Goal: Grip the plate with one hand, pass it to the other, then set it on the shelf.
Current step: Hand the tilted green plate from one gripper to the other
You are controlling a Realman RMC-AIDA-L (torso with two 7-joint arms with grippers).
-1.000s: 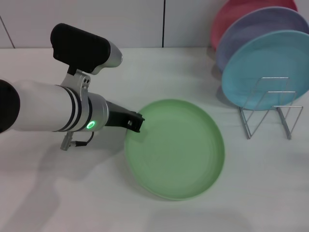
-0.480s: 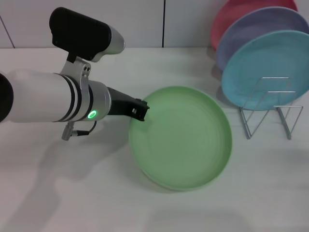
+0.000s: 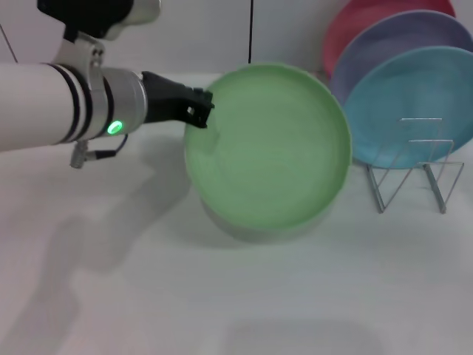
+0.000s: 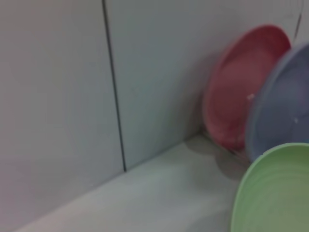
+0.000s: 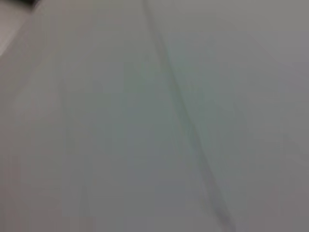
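The light-green plate point(image 3: 270, 148) hangs in the air above the white table, tilted with its face toward me; its shadow lies below. My left gripper point(image 3: 198, 112), black on a thick white arm with a green light, is shut on the plate's left rim. The plate's edge also shows in the left wrist view point(image 4: 275, 193). The wire shelf point(image 3: 414, 166) stands at the right, its front slots bare. My right gripper is out of view; its wrist view shows only a blurred grey surface.
A teal-blue plate point(image 3: 429, 96), a lavender plate point(image 3: 384, 44) and a pink-red plate point(image 3: 355, 18) lean in the back of the rack against the wall. The red plate point(image 4: 241, 87) and lavender plate point(image 4: 280, 106) also show in the left wrist view.
My left gripper has lifted the green plate off the table, up and toward the back wall, tilting it more upright. The rack and other plates have not moved.
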